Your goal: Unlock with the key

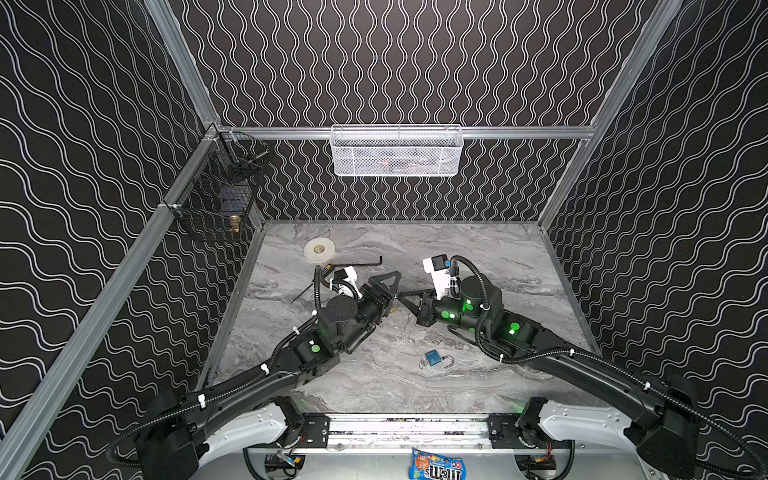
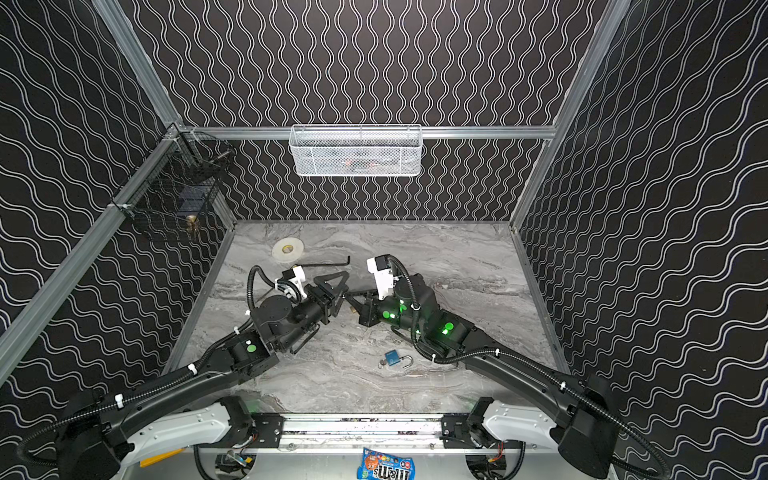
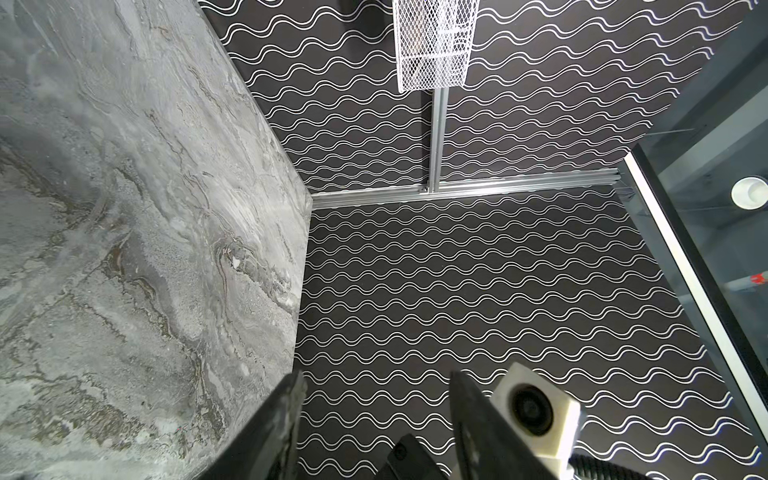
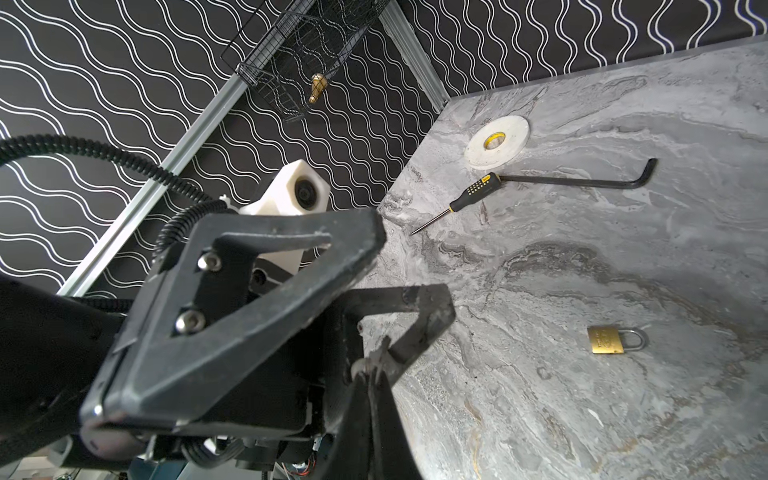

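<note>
Candy bag (image 1: 436, 467): at the near edge, in front of the rail that carries both arms.
Blue padlock (image 1: 434, 357): flat on the near part of the table (image 1: 478, 257), between the two arms, shackle swung open.
Right claw (image 4: 370, 374): fingers pressed together, pinching a small silvery bit at the tips that looks like the key (image 4: 360, 368) (too small to be sure). The tips reach in between the left claw's fingers.
Left claw (image 3: 376, 380): fingers spread with a clear gap, gripping nothing, facing the right claw at mid-table.
Brass padlock (image 4: 606, 340): flat on the table near where the claws meet, shackle closed, touched by neither claw. Both top views show only a sliver of it.
Screwdriver (image 4: 473, 195): black and yellow handle, lying farther back on the left.
Bent wrench (image 4: 582, 183): black, L-shaped, its long end just beside the screwdriver's handle.
Tape roll (image 4: 515, 135): white, lying flat just beyond the screwdriver's handle, near the far left corner.
Black wire basket (image 1: 216, 195): hung on the left wall rail, with a small brass piece (image 1: 235, 223) inside.
White mesh basket (image 1: 397, 151): hung on the far wall rail.
</note>
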